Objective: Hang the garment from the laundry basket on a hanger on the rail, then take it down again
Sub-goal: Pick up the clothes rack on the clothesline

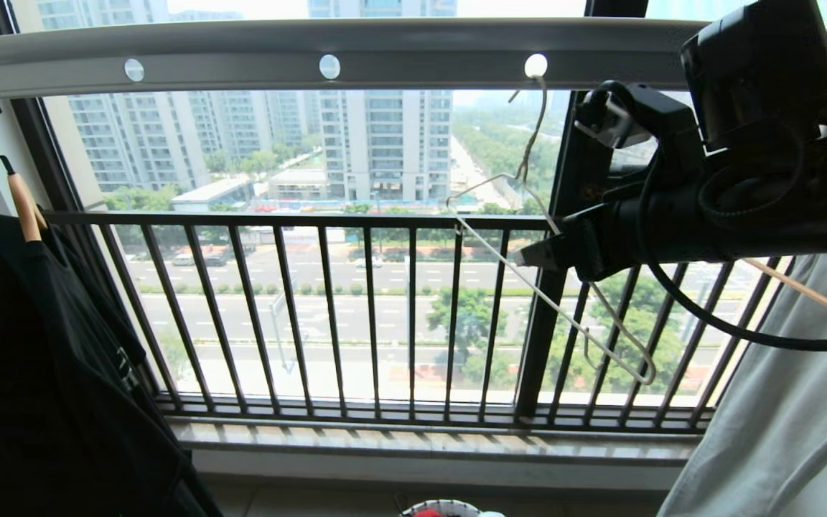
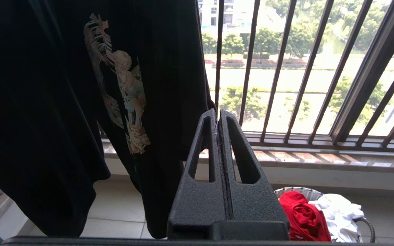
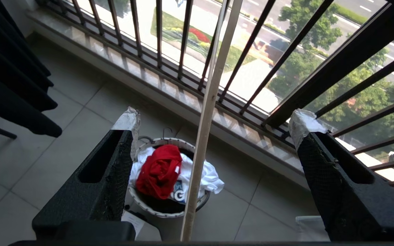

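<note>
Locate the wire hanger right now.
In the head view the hanger hangs tilted from the rail right of centre, between the right hand's open fingers.

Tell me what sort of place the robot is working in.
Probably an enclosed high-rise apartment balcony used for drying laundry: an overhead rail carries a wire hanger, a barred window railing overlooks tower blocks and streets, and a laundry basket sits on the tiled floor.
</note>
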Robot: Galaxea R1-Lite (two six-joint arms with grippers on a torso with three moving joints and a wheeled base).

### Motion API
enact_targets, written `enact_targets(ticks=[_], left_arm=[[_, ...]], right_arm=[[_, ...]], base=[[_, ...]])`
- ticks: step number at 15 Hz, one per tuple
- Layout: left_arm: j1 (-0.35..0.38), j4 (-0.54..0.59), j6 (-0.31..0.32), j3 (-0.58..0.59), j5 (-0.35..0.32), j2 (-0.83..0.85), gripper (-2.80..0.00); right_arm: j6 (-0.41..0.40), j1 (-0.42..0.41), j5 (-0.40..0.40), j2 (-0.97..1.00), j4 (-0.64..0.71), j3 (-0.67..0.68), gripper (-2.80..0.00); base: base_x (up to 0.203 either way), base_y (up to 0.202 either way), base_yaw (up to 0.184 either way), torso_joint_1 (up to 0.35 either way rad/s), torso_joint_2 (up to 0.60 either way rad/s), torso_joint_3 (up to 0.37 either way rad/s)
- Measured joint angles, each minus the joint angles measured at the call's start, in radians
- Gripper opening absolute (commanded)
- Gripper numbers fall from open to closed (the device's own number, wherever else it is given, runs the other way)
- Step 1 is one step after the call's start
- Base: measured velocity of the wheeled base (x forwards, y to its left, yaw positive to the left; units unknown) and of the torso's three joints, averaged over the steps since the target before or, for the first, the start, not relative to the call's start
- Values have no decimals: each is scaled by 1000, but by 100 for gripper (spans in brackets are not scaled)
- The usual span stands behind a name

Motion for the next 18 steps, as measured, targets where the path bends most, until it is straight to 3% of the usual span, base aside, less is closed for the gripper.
enact_targets(ticks=[8,9,18], left_arm=[[0,0,-1,0,0,0,-280],[0,0,0,0,0,0,-280],[0,0,0,0,0,0,-280]], right_arm=[[-39,-6,-49,85,0,-6,0],[-41,-9,-50,93,0,-13,-280],[-56,-11,-74,114,0,-36,-280]], base=[[0,0,0,0,0,0],[0,0,0,0,0,0],[0,0,0,0,0,0]])
